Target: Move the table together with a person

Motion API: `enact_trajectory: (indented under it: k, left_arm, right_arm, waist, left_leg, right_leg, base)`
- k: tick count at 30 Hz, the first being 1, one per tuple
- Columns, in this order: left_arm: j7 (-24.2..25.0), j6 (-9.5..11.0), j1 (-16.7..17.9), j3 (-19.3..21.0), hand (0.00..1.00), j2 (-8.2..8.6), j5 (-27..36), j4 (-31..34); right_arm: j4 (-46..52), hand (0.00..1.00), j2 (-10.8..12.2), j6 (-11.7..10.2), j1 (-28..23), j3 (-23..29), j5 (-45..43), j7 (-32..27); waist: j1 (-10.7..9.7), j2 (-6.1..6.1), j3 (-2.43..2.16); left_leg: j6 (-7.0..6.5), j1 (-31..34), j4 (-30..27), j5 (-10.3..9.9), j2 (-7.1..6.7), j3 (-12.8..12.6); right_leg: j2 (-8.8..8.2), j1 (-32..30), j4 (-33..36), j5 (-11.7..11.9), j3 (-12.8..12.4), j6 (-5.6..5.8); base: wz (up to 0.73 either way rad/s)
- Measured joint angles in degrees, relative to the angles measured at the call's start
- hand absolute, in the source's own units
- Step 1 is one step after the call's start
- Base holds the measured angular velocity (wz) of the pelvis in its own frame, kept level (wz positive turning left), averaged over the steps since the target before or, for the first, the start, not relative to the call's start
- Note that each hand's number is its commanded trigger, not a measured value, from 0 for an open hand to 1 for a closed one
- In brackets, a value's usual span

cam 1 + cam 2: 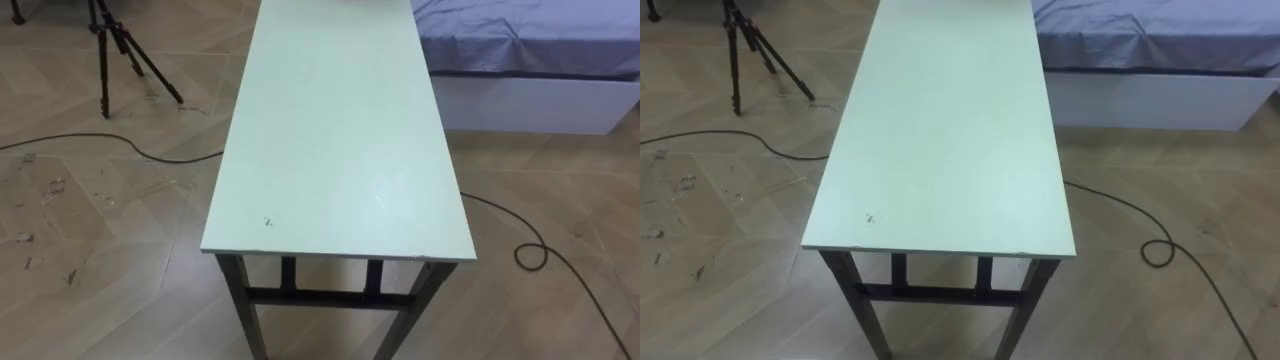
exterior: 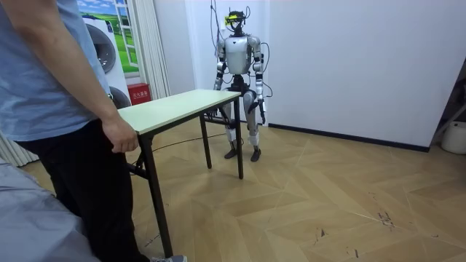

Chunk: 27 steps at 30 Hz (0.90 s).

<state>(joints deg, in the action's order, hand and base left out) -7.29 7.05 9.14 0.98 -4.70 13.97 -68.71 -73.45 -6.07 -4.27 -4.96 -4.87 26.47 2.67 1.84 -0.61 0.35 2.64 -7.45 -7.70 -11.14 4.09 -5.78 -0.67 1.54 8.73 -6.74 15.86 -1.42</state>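
The pale green worktop [image 1: 340, 150] is standing on the wood floor, running lengthwise away from the robot toward the bed [image 1: 520, 40], with a tripod [image 1: 115, 50] off to the left. The robot is standing at the far end and a person's hand [image 2: 120, 137] is holding the near edge. The robot's left hand [image 2: 263, 115] is probably hanging by its hip, too small to tell whether it is spread or curled.

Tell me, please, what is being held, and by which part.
The person's hand grips the table by the edge of its end opposite the robot; the left robot hand hangs clear.
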Motion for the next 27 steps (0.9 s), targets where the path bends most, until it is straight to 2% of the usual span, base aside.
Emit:
enact_trajectory:
  k: [15, 21, 27]
  left_arm:
    - [0.5, -0.1, 0.0, 0.0, 0.0, -0.08, 0.9, 0.0]
    - [3.9, -0.8, 0.3, 0.0, 0.0, -0.43, 6.6, 0.0]
    - [9.8, -1.8, -0.4, 0.0, 0.0, -0.82, 13.7, 0.1]
  right_arm:
    - [-1.0, 0.0, 0.0, 0.0, 0.5, 0.0, 0.0, 0.6]
    - [-1.6, 0.0, -0.1, 0.2, 0.6, 0.0, 1.4, 3.3]
    - [-0.4, 0.0, -0.4, 0.7, 0.4, 1.3, 6.1, 8.9]
  waist:
    - [0.0, -0.25, 0.12]
    - [0.0, -0.2, 0.06]
    - [0.0, 0.24, 0.01]
  left_leg:
    - [0.0, 0.3, 0.1, 0.0, 0.0, -0.1]
    - [0.0, 0.5, 0.0, 0.0, 0.01, 0.0]
    - [0.0, 1.0, -0.1, 0.0, 0.0, -0.2]
  right_leg:
    - [0.02, -0.2, -0.1, 0.0, 0.0, 0.0]
    - [0.0, -0.5, -0.1, 0.0, 0.0, 0.01]
    - [0.02, -1.0, -0.1, 0.0, 0.0, 0.01]
  base:
    - [0.0]
    - [0.0]
    - [0.0]
